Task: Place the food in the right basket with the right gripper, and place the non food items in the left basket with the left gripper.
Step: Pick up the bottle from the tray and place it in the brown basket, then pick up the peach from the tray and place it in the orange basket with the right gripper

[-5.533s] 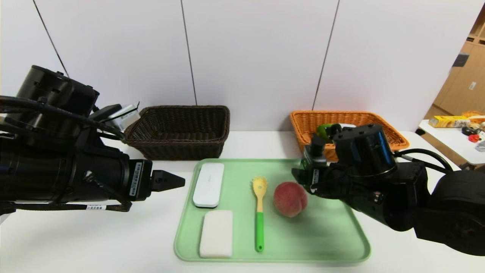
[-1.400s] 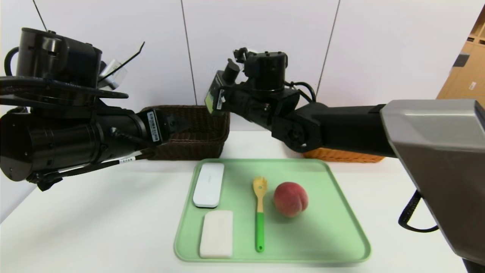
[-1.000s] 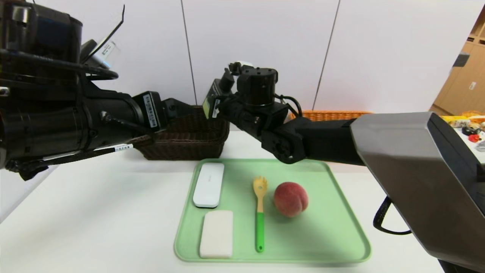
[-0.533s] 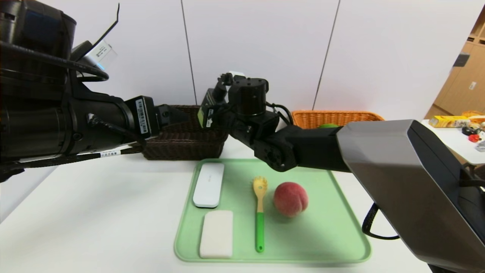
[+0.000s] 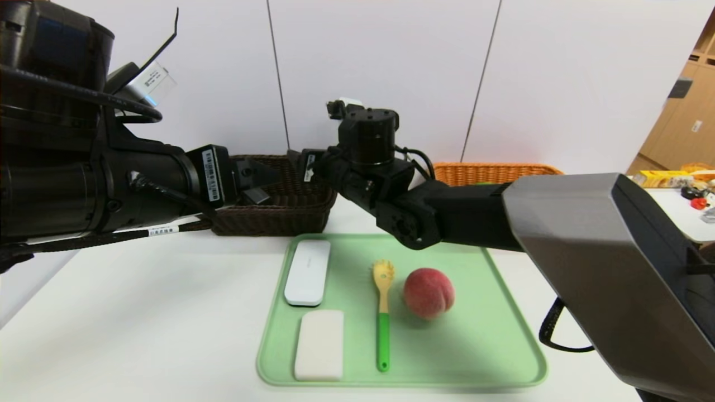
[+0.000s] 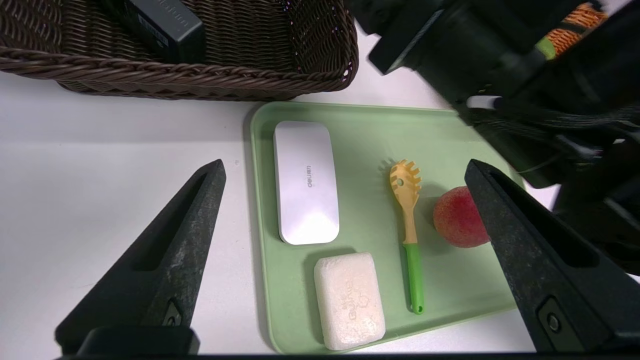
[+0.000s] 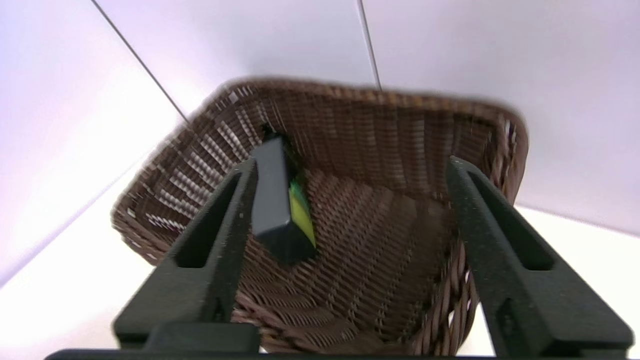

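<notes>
A white table [image 5: 139,312] sits before a white wall. The right gripper [image 7: 345,200], fingers spread wide and holding nothing, hangs over the dark brown left basket [image 5: 290,206], where the black box lies. The left gripper [image 6: 345,210], also spread wide and empty, hovers by that basket. The arm hides most of the orange right basket [image 5: 491,170]. On the green tray [image 5: 491,346] lie the white case [image 5: 307,272], soap block [image 5: 319,344], peach [image 5: 428,293] and spoon [image 5: 382,312].
</notes>
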